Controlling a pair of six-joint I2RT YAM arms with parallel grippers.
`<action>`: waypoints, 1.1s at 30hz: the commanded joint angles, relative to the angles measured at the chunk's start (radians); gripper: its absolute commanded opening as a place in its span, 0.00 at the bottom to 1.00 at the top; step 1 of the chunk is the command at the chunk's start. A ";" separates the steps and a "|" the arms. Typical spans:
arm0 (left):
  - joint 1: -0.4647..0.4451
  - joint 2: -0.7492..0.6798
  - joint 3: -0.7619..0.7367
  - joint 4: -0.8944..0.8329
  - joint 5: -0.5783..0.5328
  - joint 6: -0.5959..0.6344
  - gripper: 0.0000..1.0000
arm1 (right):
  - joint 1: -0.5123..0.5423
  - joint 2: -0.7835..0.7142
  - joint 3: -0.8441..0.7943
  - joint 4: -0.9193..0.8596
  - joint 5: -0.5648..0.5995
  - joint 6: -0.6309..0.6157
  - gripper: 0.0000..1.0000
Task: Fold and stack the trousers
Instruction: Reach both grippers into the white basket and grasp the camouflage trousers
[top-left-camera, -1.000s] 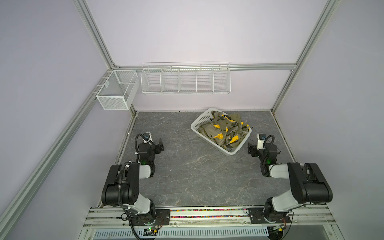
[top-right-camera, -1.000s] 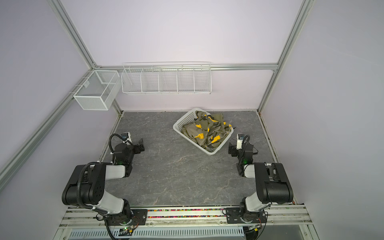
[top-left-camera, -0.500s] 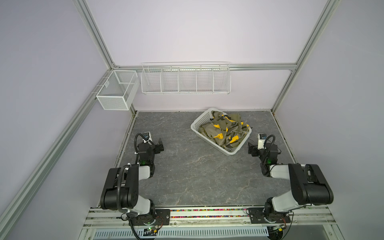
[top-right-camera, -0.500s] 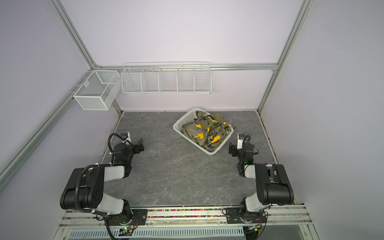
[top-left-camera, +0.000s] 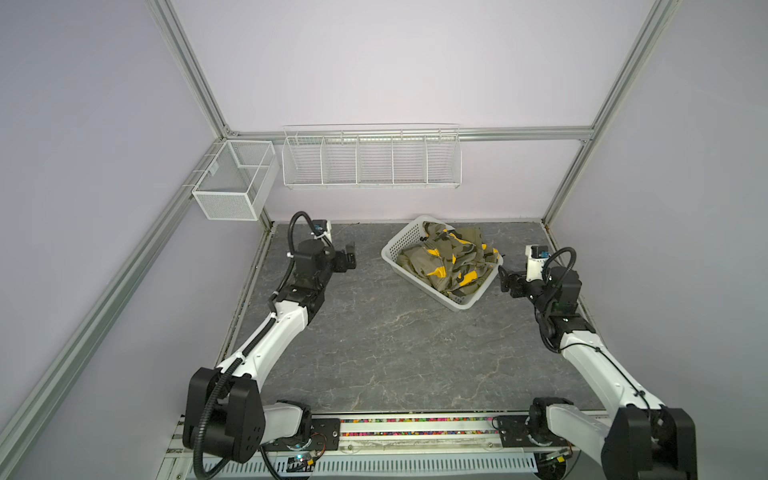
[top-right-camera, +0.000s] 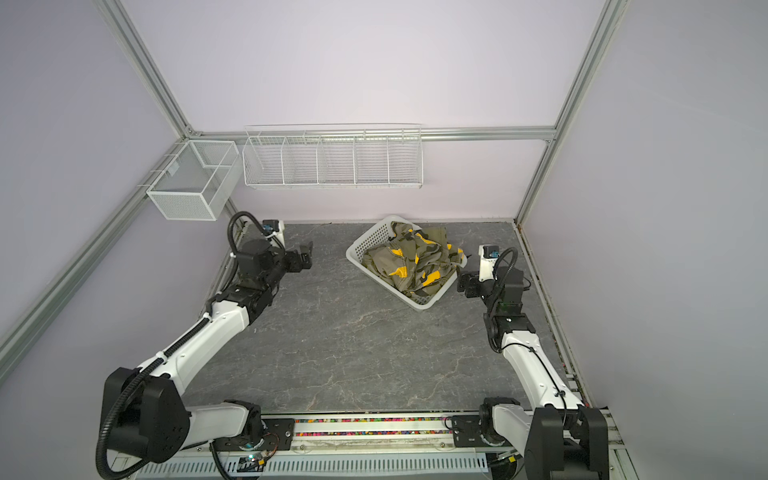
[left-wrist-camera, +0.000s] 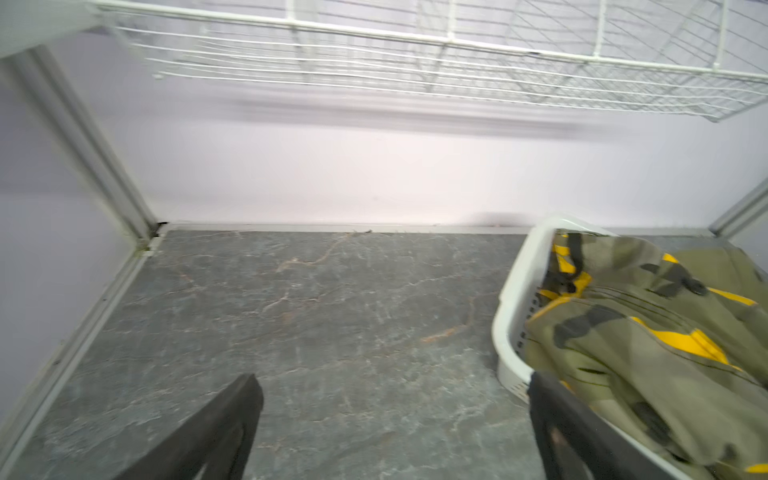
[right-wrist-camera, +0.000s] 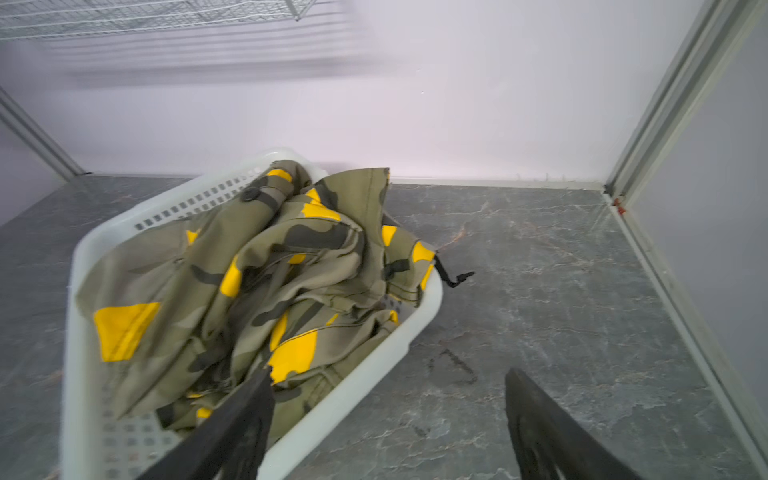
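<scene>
The trousers lie crumpled in a heap inside a white slotted basket, unfolded, with olive, khaki, black and bright yellow patches all mixed together. The basket sits at an angle on the far part of the grey marbled counter, a little right of the middle, and both top views show it so (trousers, basket). The cloth rises above the rim and spills slightly over the right side, where a black drawcord toggle hangs out past the edge.

The left end effector is over the far left of the counter, well apart from the basket and pointing forward toward the far wall. Its fingers stand wide apart with nothing between them. In the left wrist view the left end effector frames bare counter, with the basket and the trousers off to one side.

The right end effector is just beside the basket's right side, aimed forward at the far wall, its fingers also spread apart and holding nothing (whether it touches the rim cannot be told). In the right wrist view the right end effector straddles the basket's edge.

On the far wall hang a white wire rack and, at the left corner, a mesh bin.
</scene>
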 joint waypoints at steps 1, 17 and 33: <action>-0.080 0.088 0.124 -0.222 0.036 -0.030 0.99 | 0.030 -0.037 0.034 -0.294 -0.074 0.103 0.88; -0.325 0.646 0.713 -0.405 0.272 -0.099 0.99 | 0.178 0.016 0.160 -0.574 0.117 0.635 0.98; -0.390 1.027 1.090 -0.615 0.324 -0.135 1.00 | 0.258 0.245 0.266 -0.504 0.150 0.812 0.85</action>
